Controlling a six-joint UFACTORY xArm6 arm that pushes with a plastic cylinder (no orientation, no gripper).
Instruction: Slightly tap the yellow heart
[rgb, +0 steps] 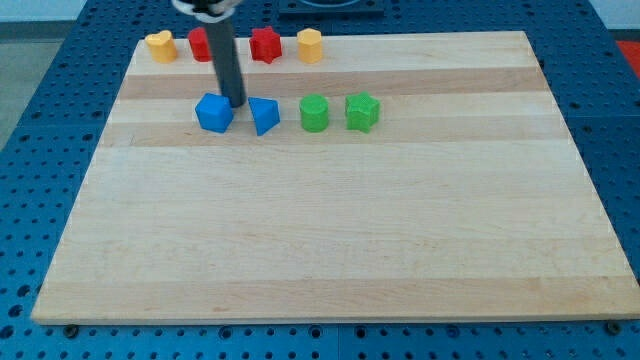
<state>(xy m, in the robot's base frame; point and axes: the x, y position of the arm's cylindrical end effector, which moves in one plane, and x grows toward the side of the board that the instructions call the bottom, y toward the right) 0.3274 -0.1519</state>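
Yellow heart (160, 45) lies upper-left of my tip (238, 104).

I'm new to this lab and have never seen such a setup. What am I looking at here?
This is a single camera view of a wooden board. The dark rod is a robot arm's pushing stick; it holds nothing. Its tip rests between a blue cube and a blue triangular block. To their right are two green blocks. Along the top edge: a yellow heart, a red block partly behind the rod, a red star, and a yellow hexagonal block.
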